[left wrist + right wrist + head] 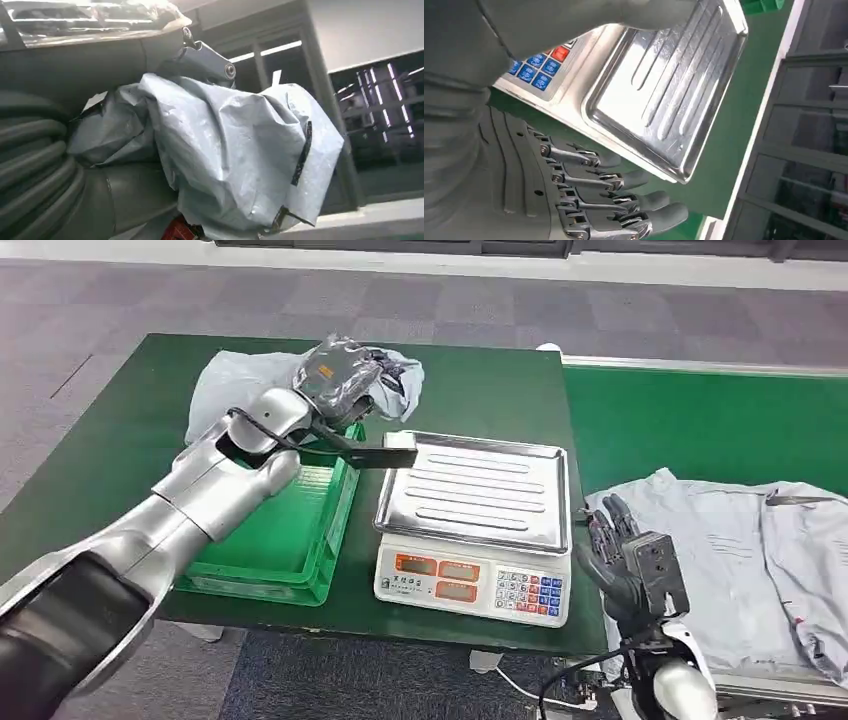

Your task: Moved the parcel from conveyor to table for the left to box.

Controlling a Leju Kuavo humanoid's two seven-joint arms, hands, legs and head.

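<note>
Head view: the left hand (335,380) grips a crumpled grey parcel (385,375), raised just above the green crate (300,540) beneath it, presumably ready for boxing. The right hand (612,550) hangs empty, fingers loosely spread, beside the steel-topped scale (480,490). More grey parcels (740,540) lie on the conveyor (700,420) beyond it. Green-covered table (120,440), grey carpet tiles around.

A: What does the left arm (190,500) look like?
B: Smooth silver shells, turning black nearest the body, with a black cable looped at the wrist.
A: And the right hand (612,558)?
B: Dark grey fingers (644,200) with bare metal links and small screws, a ribbed grey cover behind, and a boxy grey block with round holes on the wrist.
</note>
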